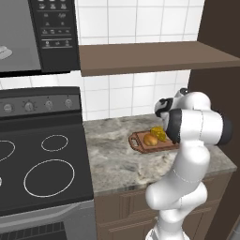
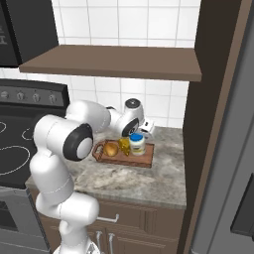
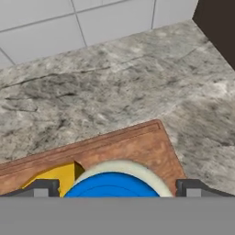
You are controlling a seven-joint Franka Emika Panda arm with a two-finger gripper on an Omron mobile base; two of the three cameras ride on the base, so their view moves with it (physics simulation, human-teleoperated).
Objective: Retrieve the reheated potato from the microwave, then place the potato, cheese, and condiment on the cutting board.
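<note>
The gripper (image 3: 112, 189) stood released over the condiment (image 2: 137, 143), set on the cutting board (image 2: 145, 159) beside cheese (image 2: 124, 146) and potato (image 2: 110, 149); placing looked done, only a clean lift-off remained.

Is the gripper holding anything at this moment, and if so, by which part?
Nothing is held. The gripper is open, its fingertips standing wide either side of the condiment's blue lid on the cutting board.

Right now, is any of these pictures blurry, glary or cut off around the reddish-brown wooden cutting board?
Hand view: soft close up, the blue-lidded pale condiment jar cropped at the bottom. Left base view: no glare, the white arm hides part of the reddish-brown wooden cutting board. Right base view: even light, the golden-brown potato is small but clear.
</note>
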